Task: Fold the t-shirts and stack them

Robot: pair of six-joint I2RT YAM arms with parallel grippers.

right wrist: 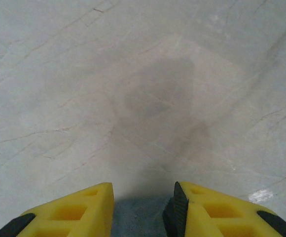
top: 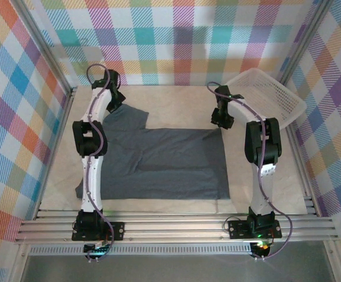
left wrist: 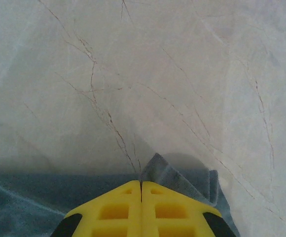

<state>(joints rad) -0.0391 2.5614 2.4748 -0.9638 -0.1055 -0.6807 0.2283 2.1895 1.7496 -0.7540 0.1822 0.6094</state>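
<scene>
1. One pale marble-patterned table takes up the middle of the top view, walled by bright checked panels.
2. One dark slate-grey t-shirt of thin soft cloth lies spread flat across the centre of the frame, one sleeve pointing to the upper left and the other to the lower left. No fold is made and no stack exists, so I judge nearly all of the task is left.
3. One white plastic lattice basket sits tilted at the upper right, apart from the t-shirt.
4. One left gripper is at the upper-left sleeve. Its yellow fingers are clenched together, and a ridge of cloth puckers at their tips, so it appears to pinch the sleeve edge.
5. One right gripper is at the t-shirt's upper-right corner. Its yellow fingers stand apart, with grey cloth between them at the bottom of the wrist view, not clamped.
</scene>
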